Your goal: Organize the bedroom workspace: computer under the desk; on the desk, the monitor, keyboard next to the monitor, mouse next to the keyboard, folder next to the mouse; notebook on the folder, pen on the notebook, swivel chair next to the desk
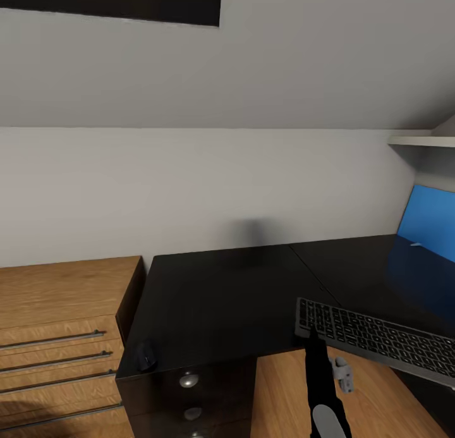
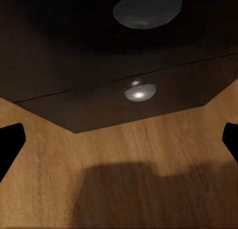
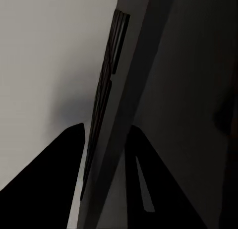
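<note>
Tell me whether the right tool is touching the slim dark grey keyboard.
Touching: in the right wrist view, the right tool's black fingers press both sides of the slim dark grey keyboard's edge with no gap.

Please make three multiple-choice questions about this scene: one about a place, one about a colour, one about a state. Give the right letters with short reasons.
1. Where is the mouse?
A. on the black desk, near its front corner above the drawer unit
B. on the wooden chest
C. on the floor

2. What colour is the panel at the right edge of the head view?
A. red
B. bright blue
C. green

3. What is the state of the keyboard?
A. lying flat in the middle of the desk
B. held by the right gripper at its edge, partly past the desk's front edge
C. lying on the wooden chest

Answers: 1 A, the small black mouse sits on the glossy top above the silver knobs. 2 B, the panel is clearly blue. 3 B, the right wrist view shows a finger on each side of the keyboard's edge.
</note>
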Robot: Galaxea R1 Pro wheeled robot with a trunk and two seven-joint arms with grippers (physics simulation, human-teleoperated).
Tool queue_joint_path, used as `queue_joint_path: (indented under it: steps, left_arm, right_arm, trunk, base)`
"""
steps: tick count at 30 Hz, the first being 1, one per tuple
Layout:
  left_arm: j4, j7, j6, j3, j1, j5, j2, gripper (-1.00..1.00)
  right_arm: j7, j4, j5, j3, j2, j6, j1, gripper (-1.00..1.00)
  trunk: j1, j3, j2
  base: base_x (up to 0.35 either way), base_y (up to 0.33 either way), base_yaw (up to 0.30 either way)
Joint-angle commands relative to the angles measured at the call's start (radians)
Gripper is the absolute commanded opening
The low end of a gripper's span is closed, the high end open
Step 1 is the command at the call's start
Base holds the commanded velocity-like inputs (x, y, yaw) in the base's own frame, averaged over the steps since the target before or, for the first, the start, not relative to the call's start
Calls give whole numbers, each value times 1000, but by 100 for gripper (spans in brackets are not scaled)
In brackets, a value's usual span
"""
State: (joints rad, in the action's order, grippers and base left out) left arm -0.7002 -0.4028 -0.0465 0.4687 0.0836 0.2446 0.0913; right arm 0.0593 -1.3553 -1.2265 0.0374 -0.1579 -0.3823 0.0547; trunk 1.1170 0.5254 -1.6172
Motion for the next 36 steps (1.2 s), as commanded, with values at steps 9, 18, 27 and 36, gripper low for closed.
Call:
queue_joint_path:
  steps: [9, 18, 27, 36]
  left_arm:
    - [35, -8, 23, -7, 1, 101, -2, 100]
    - [58, -8, 25, -18, 1, 101, -1, 100]
    - [62, -8, 25, -21, 1, 101, -2, 100]
    - [63, -8, 25, -21, 1, 101, -2, 100]
  right_arm:
    - [-45, 24, 232, 77, 78, 12, -5, -100]
    - [-45, 22, 242, 94, 81, 163, -5, -100]
    - [-44, -11, 251, 124, 120, 382, -4, -100]
    - [-44, -167, 414, 123, 192, 820, -5, -100]
  trunk:
    - [0, 1, -1]
    - [0, 1, -1]
    - [0, 1, -1]
    - [0, 1, -1]
  base:
    - [-282, 0, 0]
    - [-282, 0, 0]
    - [-20, 0, 0]
    - [0, 0, 0]
